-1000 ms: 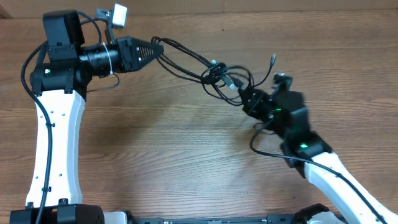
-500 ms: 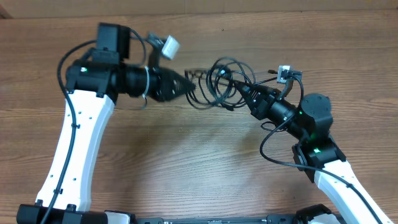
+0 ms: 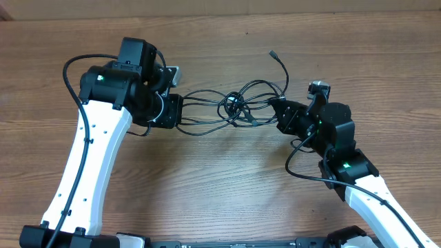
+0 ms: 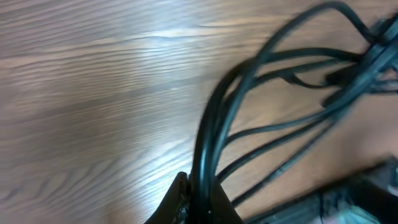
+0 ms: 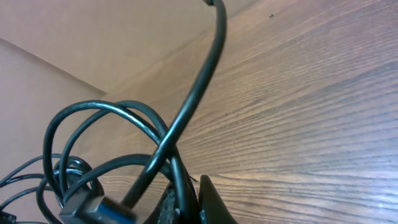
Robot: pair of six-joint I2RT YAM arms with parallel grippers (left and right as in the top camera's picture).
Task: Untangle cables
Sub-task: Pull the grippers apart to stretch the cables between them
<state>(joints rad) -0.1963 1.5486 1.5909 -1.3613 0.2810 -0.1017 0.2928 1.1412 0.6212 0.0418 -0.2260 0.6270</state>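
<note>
Brown wood-grain table (image 3: 207, 200) runs under the whole scene. Across its middle the cables (image 3: 207, 122) are strung between the two arms, a bundle of thin black cords whose long axis goes left to right. Roughly midway they bunch into a knot (image 3: 233, 105) of crossing loops. One loose end (image 3: 274, 55) with a small plug arcs away toward the far side, free of both arms. Whether the sagging strands touch the wood cannot be told. At the bundle's left end the left gripper (image 3: 172, 111) is pinched on several strands, and its wrist view shows them funnelling into closed tips with no gap. At the right end the right gripper (image 3: 279, 114) is likewise clamped narrow on cords, with loops rising from its tips in its own view. The knot thus lies on the line between the two sets of jaws, a little nearer the right one. A straight pull apart along that axis would likely cinch it tighter. The better bet looks like one arm anchoring while the other lets go and takes a single loop or the loose end, which the right arm is closer to.
</note>
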